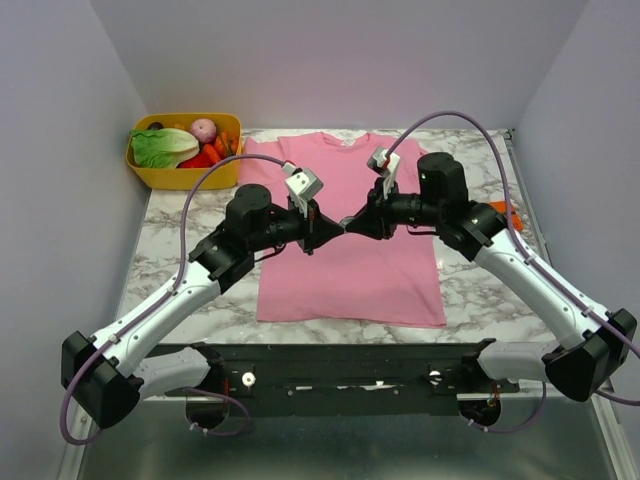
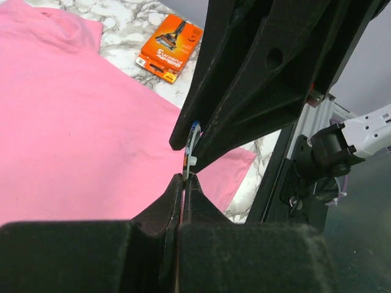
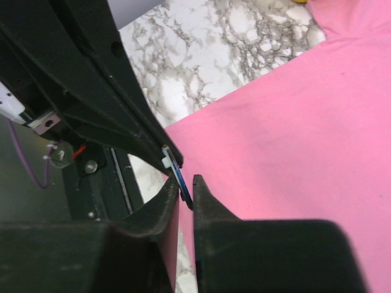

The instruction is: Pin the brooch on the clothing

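Observation:
The pink T-shirt [image 1: 350,275] lies flat on the marble table, neck to the back. My left gripper [image 1: 335,229] and right gripper [image 1: 352,225] meet tip to tip just above its middle. The brooch [image 2: 193,137] is a thin disc seen edge-on with a small white piece on it. In the left wrist view my left gripper [image 2: 185,177] is shut on its lower edge. In the right wrist view the brooch [image 3: 180,174] lies tilted across the narrow gap of my right gripper [image 3: 186,190], touching both fingers. The shirt also shows below [image 2: 73,122] [image 3: 293,122].
A yellow bin [image 1: 150,172] of vegetables stands at the back left. An orange packet [image 2: 169,49] lies on the marble right of the shirt [image 1: 508,212]. A black rail [image 1: 340,380] runs along the near edge.

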Controlling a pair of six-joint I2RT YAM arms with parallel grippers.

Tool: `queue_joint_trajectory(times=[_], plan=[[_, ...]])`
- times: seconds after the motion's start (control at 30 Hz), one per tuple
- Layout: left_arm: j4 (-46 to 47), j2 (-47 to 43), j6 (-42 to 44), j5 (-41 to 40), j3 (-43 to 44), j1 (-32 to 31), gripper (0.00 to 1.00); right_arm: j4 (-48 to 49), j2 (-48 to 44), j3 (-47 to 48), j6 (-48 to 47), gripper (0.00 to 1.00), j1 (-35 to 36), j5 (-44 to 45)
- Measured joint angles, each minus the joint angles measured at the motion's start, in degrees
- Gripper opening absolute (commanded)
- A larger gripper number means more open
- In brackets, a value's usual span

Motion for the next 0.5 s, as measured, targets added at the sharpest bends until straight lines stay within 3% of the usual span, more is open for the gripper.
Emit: queue_joint_trajectory(times=[0.13, 0.5], plan=[[0.02, -0.20, -0.22, -0.46, -0.02, -0.17, 0.00, -0.44, 0.24, 0.09, -0.28, 0.32, 0.70, 1.55], [0.63, -1.68, -0.74, -0.55, -0.37, -1.25, 0.00, -0.39, -2.25, -0.81, -2.08, 0.74, 1.36, 6.14]])
